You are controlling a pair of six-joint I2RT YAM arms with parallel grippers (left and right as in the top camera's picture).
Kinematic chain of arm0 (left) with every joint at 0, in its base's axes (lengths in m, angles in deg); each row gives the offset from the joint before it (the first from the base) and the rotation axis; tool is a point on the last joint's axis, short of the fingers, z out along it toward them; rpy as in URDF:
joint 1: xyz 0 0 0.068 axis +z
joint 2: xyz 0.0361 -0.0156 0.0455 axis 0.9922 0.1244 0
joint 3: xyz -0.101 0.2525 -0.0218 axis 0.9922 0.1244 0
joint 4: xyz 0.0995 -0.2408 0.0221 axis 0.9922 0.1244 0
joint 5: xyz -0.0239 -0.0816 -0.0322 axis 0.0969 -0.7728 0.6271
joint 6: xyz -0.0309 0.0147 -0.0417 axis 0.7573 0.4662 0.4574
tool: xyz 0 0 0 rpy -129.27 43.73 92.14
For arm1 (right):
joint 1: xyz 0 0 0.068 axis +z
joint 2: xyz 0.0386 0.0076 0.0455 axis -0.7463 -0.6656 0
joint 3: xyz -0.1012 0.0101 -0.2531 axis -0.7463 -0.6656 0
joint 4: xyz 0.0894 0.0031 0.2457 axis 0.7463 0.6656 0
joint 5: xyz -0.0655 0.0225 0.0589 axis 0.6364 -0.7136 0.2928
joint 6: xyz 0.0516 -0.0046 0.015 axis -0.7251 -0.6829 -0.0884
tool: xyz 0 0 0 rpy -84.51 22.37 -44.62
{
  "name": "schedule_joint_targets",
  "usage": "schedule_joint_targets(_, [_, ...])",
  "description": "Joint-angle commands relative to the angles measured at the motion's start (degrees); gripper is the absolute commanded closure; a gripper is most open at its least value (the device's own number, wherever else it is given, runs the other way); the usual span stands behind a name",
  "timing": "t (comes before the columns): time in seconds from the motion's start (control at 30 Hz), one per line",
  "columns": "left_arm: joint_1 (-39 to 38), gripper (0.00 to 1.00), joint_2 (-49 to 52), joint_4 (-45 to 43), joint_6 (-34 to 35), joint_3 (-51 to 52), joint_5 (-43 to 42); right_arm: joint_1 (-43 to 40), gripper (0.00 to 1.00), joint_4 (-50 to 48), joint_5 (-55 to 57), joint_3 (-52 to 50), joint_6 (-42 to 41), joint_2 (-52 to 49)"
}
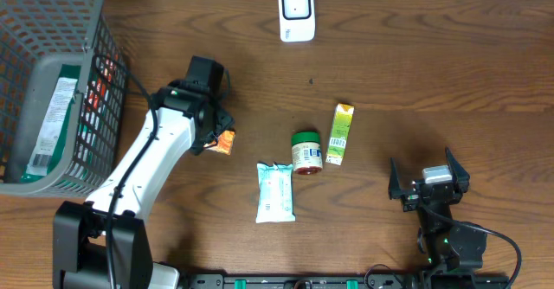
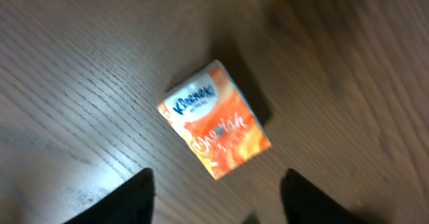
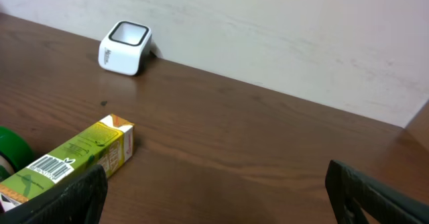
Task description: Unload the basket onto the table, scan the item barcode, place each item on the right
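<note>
An orange Kleenex tissue pack [image 1: 227, 142] lies flat on the wooden table, left of centre. In the left wrist view the pack [image 2: 214, 120] sits tilted, logo up, just ahead of the dark fingertips [image 2: 144, 187]. My left gripper [image 1: 216, 134] hovers over it, open, its jaws apart and not touching the pack; no barcode shows on the pack. The white scanner [image 1: 296, 12] stands at the table's far edge and shows in the right wrist view as the scanner [image 3: 125, 47]. My right gripper [image 1: 422, 165] rests open at the front right with nothing between its fingers.
A green juice carton [image 1: 341, 134] with a visible barcode, a green-lidded jar [image 1: 306, 153] and a white-blue wipes pack [image 1: 275, 191] lie mid-table. A grey mesh basket [image 1: 35, 29] holding packaged goods fills the far left corner.
</note>
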Motion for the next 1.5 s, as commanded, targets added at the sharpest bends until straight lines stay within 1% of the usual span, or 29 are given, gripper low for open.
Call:
schedule_joint_targets(0.0, [1.4, 0.43, -0.7, -1.9, 8.6, 2.1, -0.3, -0.3, 0.01, 0.2, -0.3, -0.1, -0.8, 0.2])
schedule_joint_targets(0.1, [1.6, 0.44, -0.7, -2.1, 8.3, 2.8, -2.1, -0.3, 0.01, 0.2, -0.3, -0.1, -0.8, 0.2])
schedule_joint_targets(0.23, [1.6, 0.45, -0.7, -3.8, 8.2, 5.8, -1.9, -0.3, 0.01, 0.2, -0.3, -0.1, -0.8, 0.2])
schedule_joint_targets(0.37, [1.6, 0.45, -0.7, -11.5, 8.2, 11.2, -2.6, -0.3, 0.01, 0.2, -0.3, -0.1, -0.8, 0.2])
schedule_joint_targets(0.4, [1.6, 0.48, -0.7, -14.2, 8.2, 13.1, -3.6, -0.3, 0.01, 0.2, -0.3, -0.1, -0.8, 0.2])
schedule_joint_targets(0.6, [1.6, 0.54, -0.5, -23.8, 7.5, 17.6, -4.0, -0.3, 0.01, 0.2, -0.3, -0.1, -0.8, 0.2])
schedule_joint_targets(0.67, [1.6, 0.53, -0.5, -26.4, 4.2, 17.8, -4.1, -0.3, 0.01, 0.2, -0.3, -0.1, -0.8, 0.2])
schedule_joint_targets(0.73, [1.6, 0.53, -0.5, -28.5, -1.1, 17.8, -4.1, -0.3, 0.01, 0.2, -0.3, -0.1, -0.8, 0.2])
schedule_joint_targets(0.8, [1.6, 0.54, -0.5, -29.2, -5.9, 17.8, -4.1, -0.3, 0.01, 0.2, -0.3, -0.1, -0.8, 0.2])
schedule_joint_targets(0.93, [1.6, 0.53, -0.5, -29.2, -13.1, 17.8, -4.1, -0.3, 0.01, 0.2, -0.3, -0.1, -0.8, 0.2])
schedule_joint_targets(1.03, [1.6, 0.45, -0.5, -29.2, -19.0, 17.8, -4.1, -0.3, 0.01, 0.2, -0.3, -0.1, -0.8, 0.2])
schedule_joint_targets(1.07, [1.6, 0.42, -0.5, -29.6, -22.1, 17.8, -4.2, -0.3, 0.01, 0.2, -0.3, -0.1, -0.8, 0.2])
schedule_joint_targets(1.1, [1.8, 0.39, -0.5, -30.6, -25.2, 17.7, -5.4, -0.3, 0.01, 0.2, -0.3, -0.1, -0.8, 0.2])
schedule_joint_targets(1.13, [2.0, 0.38, -0.5, -31.1, -26.9, 17.4, -6.8, -0.3, 0.01, 0.2, -0.3, -0.1, -0.8, 0.2])
schedule_joint_targets(1.2, [3.2, 0.37, -0.8, -30.8, -30.5, 15.4, -12.6, -0.3, 0.01, 0.2, -0.3, -0.1, -0.8, 0.2])
schedule_joint_targets(1.3, [5.3, 0.37, -1.2, -30.1, -30.0, 14.1, -15.3, -0.3, 0.01, 0.2, -0.3, -0.1, -0.8, 0.2])
schedule_joint_targets(1.33, [6.1, 0.37, -1.3, -29.8, -28.5, 14.0, -15.7, -0.3, 0.01, 0.2, -0.3, -0.1, -0.8, 0.2])
schedule_joint_targets(1.37, [7.7, 0.37, -1.2, -28.0, -23.5, 14.1, -15.6, -0.3, 0.01, 0.2, -0.3, -0.1, -0.8, 0.2])
schedule_joint_targets(1.4, [8.4, 0.37, -1.2, -26.9, -22.1, 14.1, -15.6, -0.3, 0.01, 0.2, -0.3, -0.1, -0.8, 0.2])
schedule_joint_targets(1.47, [9.0, 0.37, -1.2, -25.4, -21.4, 14.1, -15.6, -0.3, 0.01, 0.2, -0.3, -0.1, -0.8, 0.2])
